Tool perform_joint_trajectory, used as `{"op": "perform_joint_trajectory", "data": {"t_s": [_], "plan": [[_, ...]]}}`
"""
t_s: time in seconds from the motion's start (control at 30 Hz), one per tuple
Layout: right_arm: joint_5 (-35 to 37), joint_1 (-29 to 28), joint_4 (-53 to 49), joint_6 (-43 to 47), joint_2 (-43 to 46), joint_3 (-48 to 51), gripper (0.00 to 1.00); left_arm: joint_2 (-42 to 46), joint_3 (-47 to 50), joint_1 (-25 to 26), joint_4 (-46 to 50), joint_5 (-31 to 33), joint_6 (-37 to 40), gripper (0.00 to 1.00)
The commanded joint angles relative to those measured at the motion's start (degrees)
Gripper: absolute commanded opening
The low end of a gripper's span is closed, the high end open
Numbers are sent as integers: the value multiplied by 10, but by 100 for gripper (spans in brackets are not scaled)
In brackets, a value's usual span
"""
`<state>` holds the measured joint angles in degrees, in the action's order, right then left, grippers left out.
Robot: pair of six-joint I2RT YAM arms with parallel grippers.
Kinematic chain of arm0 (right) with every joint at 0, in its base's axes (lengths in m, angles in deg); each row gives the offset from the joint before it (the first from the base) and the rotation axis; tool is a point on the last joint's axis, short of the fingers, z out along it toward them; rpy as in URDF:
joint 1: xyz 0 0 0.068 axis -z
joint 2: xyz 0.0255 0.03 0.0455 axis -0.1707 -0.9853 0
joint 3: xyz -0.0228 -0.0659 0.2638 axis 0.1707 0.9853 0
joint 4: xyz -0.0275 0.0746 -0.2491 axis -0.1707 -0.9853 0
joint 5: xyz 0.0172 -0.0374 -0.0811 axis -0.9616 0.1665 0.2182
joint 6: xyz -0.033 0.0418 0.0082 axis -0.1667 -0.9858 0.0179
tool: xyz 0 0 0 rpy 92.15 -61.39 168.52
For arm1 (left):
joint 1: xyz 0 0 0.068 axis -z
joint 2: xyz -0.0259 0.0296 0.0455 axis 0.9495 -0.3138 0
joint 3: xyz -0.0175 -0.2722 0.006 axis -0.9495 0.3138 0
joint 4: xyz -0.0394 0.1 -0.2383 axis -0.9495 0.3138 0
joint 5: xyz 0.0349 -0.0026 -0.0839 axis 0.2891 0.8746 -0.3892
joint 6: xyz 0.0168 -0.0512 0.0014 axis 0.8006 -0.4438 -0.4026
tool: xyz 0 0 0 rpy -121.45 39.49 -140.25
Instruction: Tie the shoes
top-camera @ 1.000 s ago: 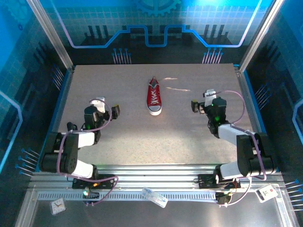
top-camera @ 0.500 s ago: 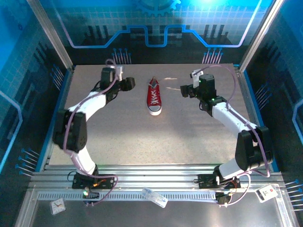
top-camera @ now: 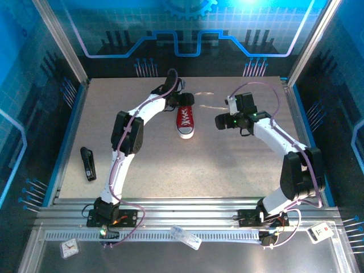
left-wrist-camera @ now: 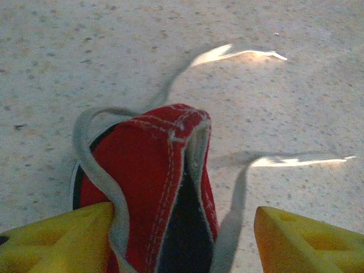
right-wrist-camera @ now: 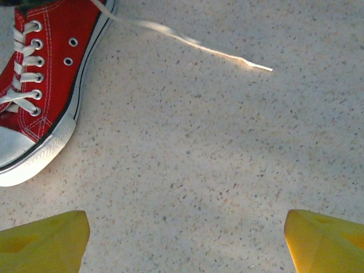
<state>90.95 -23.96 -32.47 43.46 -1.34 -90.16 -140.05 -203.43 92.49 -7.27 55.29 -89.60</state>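
The red sneaker (top-camera: 185, 118) lies upright toward the far middle of the desk (top-camera: 142, 153). Its heel is straddled by the released left fingers (left-wrist-camera: 57, 239), while the right fingers (right-wrist-camera: 40, 239) are spread to its right. The laces (left-wrist-camera: 301, 161), judged limp and light, are best pinched near the tips.

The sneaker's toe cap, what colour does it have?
White; the toe cap shows best in the right wrist view, next to the red canvas.
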Motion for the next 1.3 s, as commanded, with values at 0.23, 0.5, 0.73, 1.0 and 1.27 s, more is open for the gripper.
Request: {"op": "perform_joint_trajectory", "data": {"t_s": [0.23,0.5,0.73,1.0,1.27], "plan": [[-88,62,-94,-10,-39,-124,88,126,150,89,62,-53,172,72],[-147,42,-137,18,-166,-270,86,254,306,120,51,-61,231,73],[-202,8,-185,45,-321,-404,79,383,439,119,8,-9,206,76],[-218,-12,-195,36,-349,-361,73,444,620,118,-89,-7,47,69],[-244,-31,-160,16,-280,-230,71,377,642,93,-202,-69,-55,63]]}}
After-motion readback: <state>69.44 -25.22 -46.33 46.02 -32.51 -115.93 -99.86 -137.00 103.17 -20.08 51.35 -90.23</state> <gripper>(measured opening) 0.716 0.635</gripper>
